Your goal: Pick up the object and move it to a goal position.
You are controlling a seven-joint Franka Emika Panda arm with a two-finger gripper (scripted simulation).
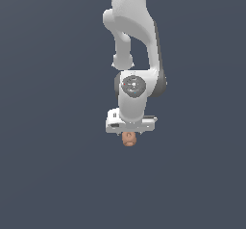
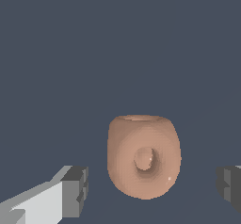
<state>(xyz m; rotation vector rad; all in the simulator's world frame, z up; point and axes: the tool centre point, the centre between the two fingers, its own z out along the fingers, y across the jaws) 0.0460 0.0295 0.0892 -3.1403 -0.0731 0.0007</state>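
The object [image 1: 128, 139] is a small tan-orange rounded lump with a ring-like dimple on top, lying on the dark grey floor. In the exterior view it shows just under the white gripper [image 1: 129, 133], whose hand covers its far part. In the wrist view the object [image 2: 143, 156] sits between the two grey fingertips [image 2: 75, 191], with clear gaps on both sides. The gripper [image 2: 153, 185] is open and holds nothing.
The white arm [image 1: 132, 40] reaches down from the top of the exterior view. The flat dark grey floor [image 1: 48, 151] spreads all around, with nothing else on it in view.
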